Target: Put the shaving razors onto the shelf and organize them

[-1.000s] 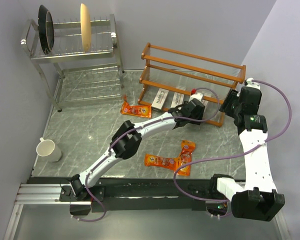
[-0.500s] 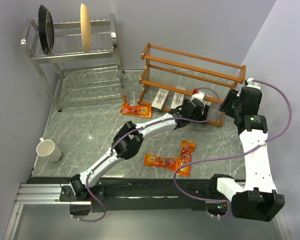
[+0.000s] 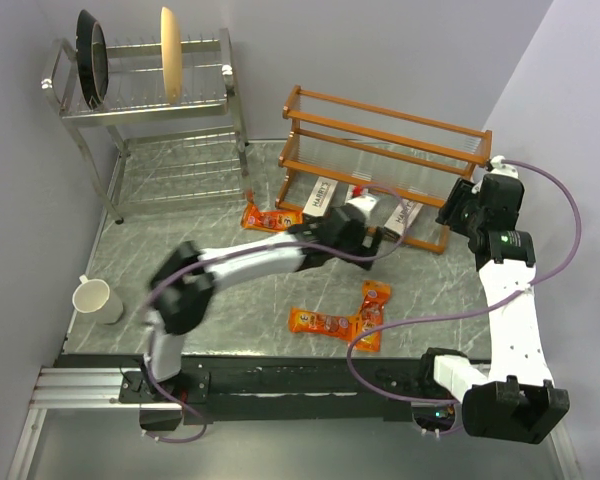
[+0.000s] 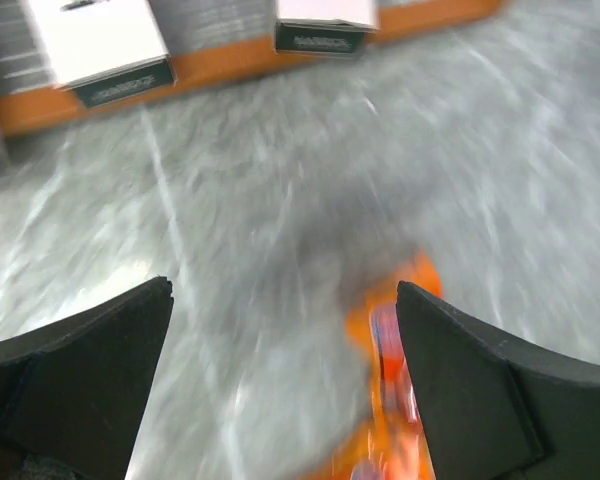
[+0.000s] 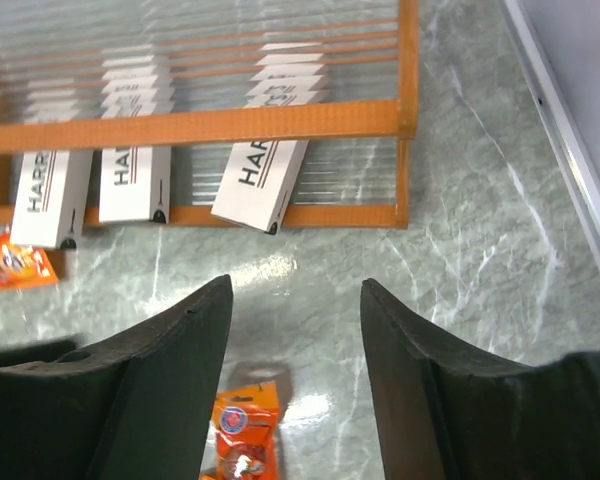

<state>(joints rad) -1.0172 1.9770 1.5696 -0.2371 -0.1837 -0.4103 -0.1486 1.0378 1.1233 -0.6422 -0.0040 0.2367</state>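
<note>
While the three pale-grey boxes [image 5: 135, 180] are already lying side by side on the lowest tier of the shelf [image 5: 230, 125], the orange packs [image 3: 320, 322] are waiting on the table [image 3: 180, 250]. The left pincer [image 4: 282, 295] is moving quickly, wide and empty, over bare table between the shelf and the orange packs, probably lining up a pick. The right pincer [image 5: 295, 290] is hanging agape, carrying nothing, by the shelf's right end, likely keeping clear.
</note>
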